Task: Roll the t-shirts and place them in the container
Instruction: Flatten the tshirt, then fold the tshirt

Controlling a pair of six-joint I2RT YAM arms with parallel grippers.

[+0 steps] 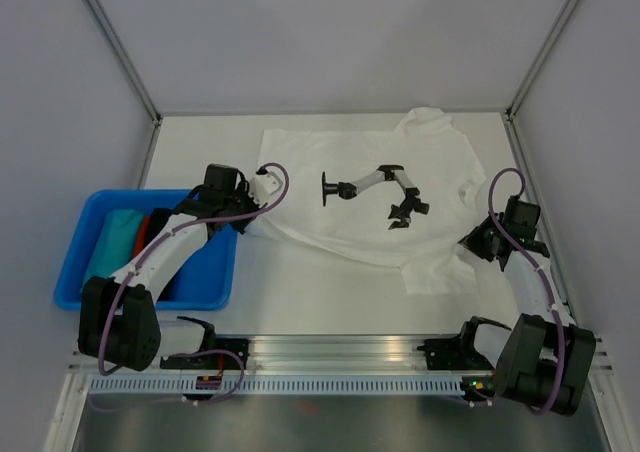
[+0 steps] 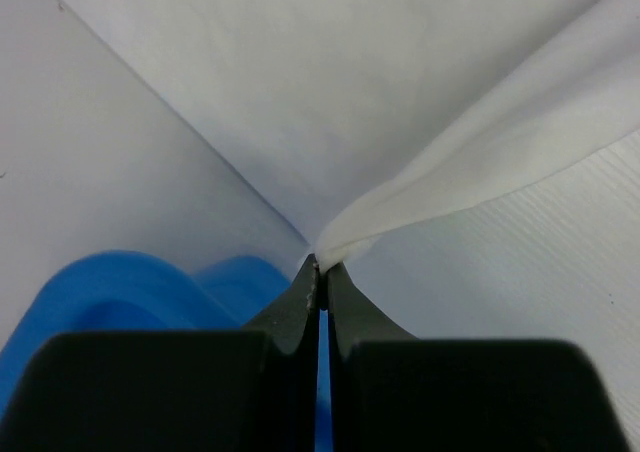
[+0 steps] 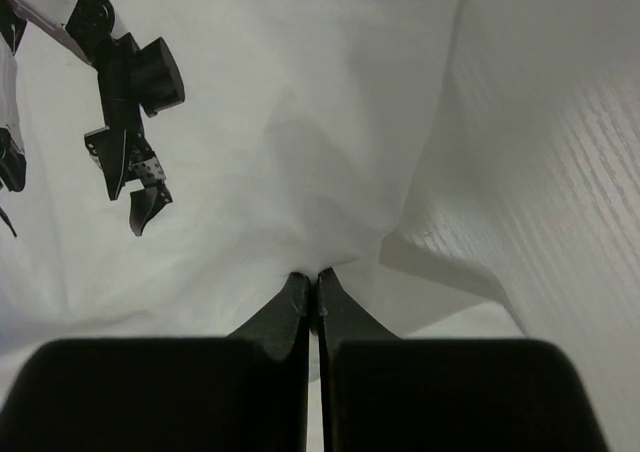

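Nearest to us, in the view from above, the aluminium rail (image 1: pixel 330 352) carries the two arm bases at the near edge of the table (image 1: pixel 320 307).

From the left base the left arm goes up and over the blue bin (image 1: pixel 68 277), which stands on the left side of the table. In the bin we see a teal roll (image 1: pixel 118 237) and, just beside it, a red roll (image 1: pixel 157 222); the arm covers what lies more to the right in the bin.

The left gripper (image 1: pixel 260 185) is just past the far right corner of the bin, at the left corner of the white t-shirt (image 1: pixel 330 152). Its wrist camera shows the jaws pressed together, with a fold of the white cloth pinched at the tips, and the cloth spreads away from there like a fan.

The right gripper (image 1: pixel 472 244) is on the other side, at the near right edge of the same t-shirt. In its own camera the two fingers (image 3: pixel 295 302) are clenched, and the white cloth gathers in wrinkles just at the tips, so we read this as a grip on the edge of the shirt.

Between the two grippers, the t-shirt lies open on the middle and far part of the table, mostly flat, with one flap reaching toward the near right side. On the shirt there is a black and grey print (image 1: pixel 375 187) in the shape of a robot arm; the right wrist view shows part of it at the upper left.

Behind the shirt, grey walls (image 1: pixel 330 32) close the table.
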